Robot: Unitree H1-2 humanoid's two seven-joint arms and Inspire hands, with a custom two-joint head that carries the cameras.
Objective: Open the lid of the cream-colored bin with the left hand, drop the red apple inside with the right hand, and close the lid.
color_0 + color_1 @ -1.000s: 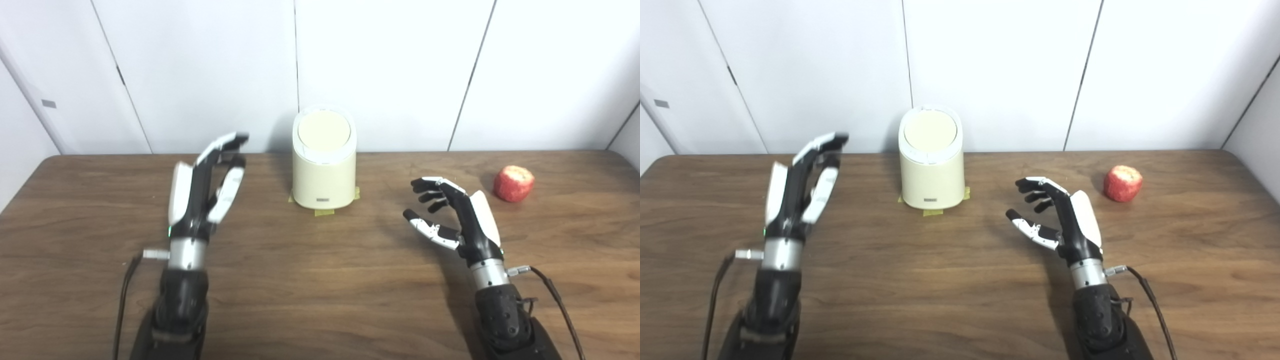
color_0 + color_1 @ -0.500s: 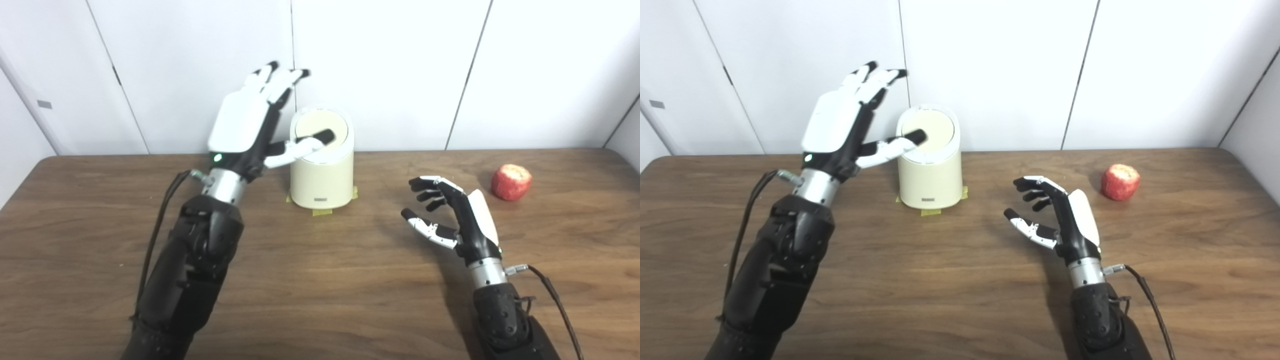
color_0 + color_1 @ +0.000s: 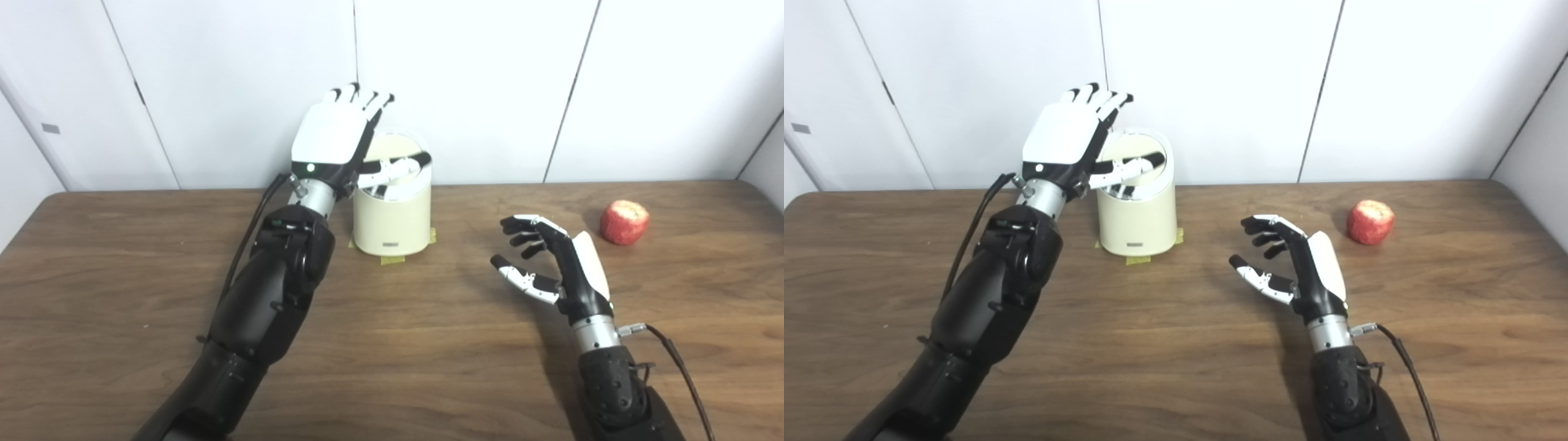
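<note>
A cream-colored bin [image 3: 392,220] stands at the back middle of the table, its round lid [image 3: 392,150] down and partly hidden. My left hand [image 3: 334,138] is raised beside and over the bin's left top, open with fingers pointing up and the thumb lying across the lid. The red apple [image 3: 624,222] rests on the table at the far right. My right hand [image 3: 554,269] hovers open above the table, between the bin and the apple, fingers curled and holding nothing.
Yellow tape tabs [image 3: 392,260] mark the bin's base. The brown wooden table [image 3: 392,343] ends close to a white panelled wall [image 3: 478,79] right behind the bin. Cables trail from both forearms.
My left arm has swung from the table's left up and rightward to the bin, bringing its thumb across the lid. The right hand and the apple have stayed put.
</note>
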